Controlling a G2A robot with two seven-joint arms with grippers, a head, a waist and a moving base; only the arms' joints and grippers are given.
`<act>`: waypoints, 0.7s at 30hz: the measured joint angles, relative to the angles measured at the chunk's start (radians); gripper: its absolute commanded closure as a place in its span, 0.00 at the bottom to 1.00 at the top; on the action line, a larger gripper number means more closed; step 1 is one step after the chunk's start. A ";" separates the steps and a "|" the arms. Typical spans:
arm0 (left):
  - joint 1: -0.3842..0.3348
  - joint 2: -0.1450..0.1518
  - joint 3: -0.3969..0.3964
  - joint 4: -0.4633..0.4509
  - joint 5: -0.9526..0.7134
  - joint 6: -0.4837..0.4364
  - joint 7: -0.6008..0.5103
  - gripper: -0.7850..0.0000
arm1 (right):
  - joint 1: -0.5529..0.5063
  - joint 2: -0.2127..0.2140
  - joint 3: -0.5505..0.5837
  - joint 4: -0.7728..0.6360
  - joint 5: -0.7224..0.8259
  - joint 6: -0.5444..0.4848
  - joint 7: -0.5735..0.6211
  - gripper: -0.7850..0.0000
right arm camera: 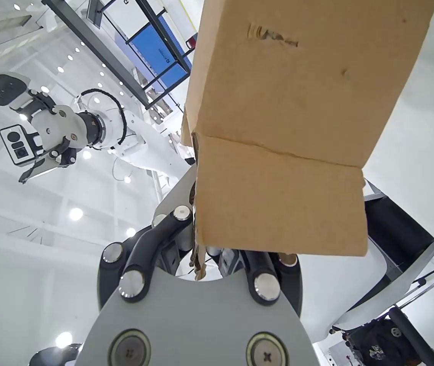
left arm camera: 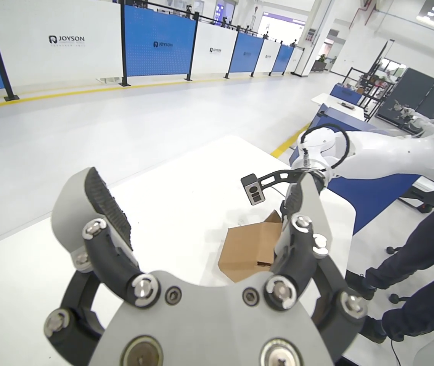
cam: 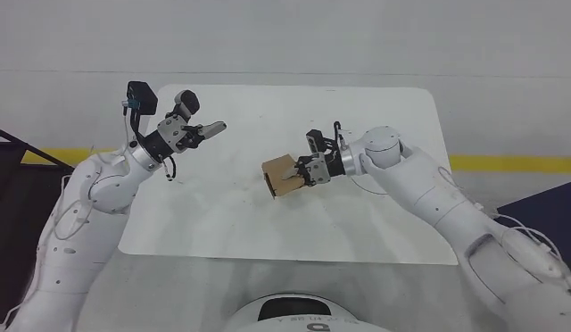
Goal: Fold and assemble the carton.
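**Table (one).** The table (cam: pixel 384 118) is a white, smooth, flat slab, rectangular with rounded corners.

**Arms (two).** Both have glossy white shells and dark joints.
- The left arm (cam: pixel 107 185) is bent at the elbow. Its forearm angles inward above the table's left part, with the wrist raised.
- The right arm (cam: pixel 428 185) reaches in from the right side. Its forearm points toward the table's middle.

**Carton (one).** The carton (cam: pixel 282 173) is plain brown cardboard with a matte surface, box-shaped with creased edges. One broad panel bears a small scuffed dent, and an end flap is folded along its crease. The carton sits tilted over the middle of the table (whether a corner touches the surface cannot be told).

**End effectors (two).** Each has a grey metal plate, black linkages and two white fingers.
- The right end effector (cam: pixel 305 170) is clenched on the carton's right end. In the right wrist view one finger lies against the side by the folded flap.
- The left end effector (cam: pixel 202 115) is released, its fingers spread wide around nothing, and it is well apart from the carton. Its pads (left arm camera: pixel 107 207) are black ribbed rubber.
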 measured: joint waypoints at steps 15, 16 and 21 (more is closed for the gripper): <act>-0.022 -0.009 0.009 0.005 0.004 0.005 -0.010 0.00 | 0.102 -0.103 -0.046 0.216 0.010 -0.028 0.025 0.00; -0.024 -0.009 0.009 0.007 0.003 0.004 -0.011 0.00 | 0.107 -0.108 -0.044 0.226 0.011 -0.037 0.024 0.00; -0.032 -0.012 0.010 0.014 0.000 0.000 -0.018 0.00 | 0.146 -0.131 -0.034 0.277 -0.005 -0.103 0.001 0.00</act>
